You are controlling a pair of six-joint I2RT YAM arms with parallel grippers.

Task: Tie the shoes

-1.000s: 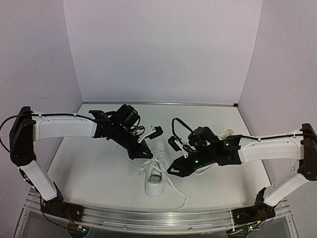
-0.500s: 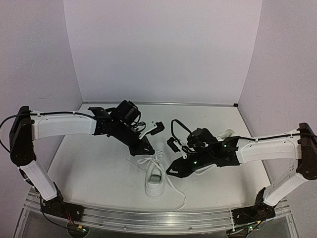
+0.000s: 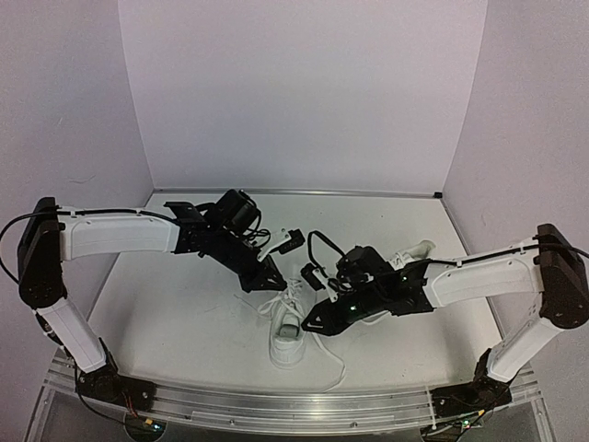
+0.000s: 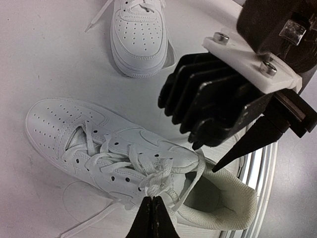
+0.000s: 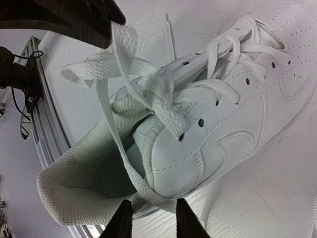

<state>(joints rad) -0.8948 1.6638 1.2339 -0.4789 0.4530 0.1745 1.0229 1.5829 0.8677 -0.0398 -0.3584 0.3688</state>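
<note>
One white shoe (image 3: pixel 287 339) lies mid-table with its heel toward the arms; it also shows in the left wrist view (image 4: pixel 94 141) and the right wrist view (image 5: pixel 233 134). My left gripper (image 3: pixel 269 279) is over its laced part, with its jaws (image 4: pixel 153 210) shut on a bunched white lace (image 4: pixel 157 186) at the top eyelets. My right gripper (image 3: pixel 314 325) is at the heel's right side, open (image 5: pixel 151 220). A flat lace strand (image 5: pixel 106 124) runs down across the heel opening and between its fingertips. The second shoe (image 3: pixel 414 250) lies behind the right arm, mostly hidden (image 4: pixel 140 37).
A loose lace end (image 3: pixel 333 368) trails on the table toward the near edge. A metal rail (image 3: pixel 276 407) runs along the front. Purple walls close in the table at the back and both sides. The right gripper's body (image 4: pixel 218 106) hangs close above the shoe's heel.
My right gripper has moved left and closer to the shoe's heel. My left gripper has shifted slightly right with the lace still in it.
</note>
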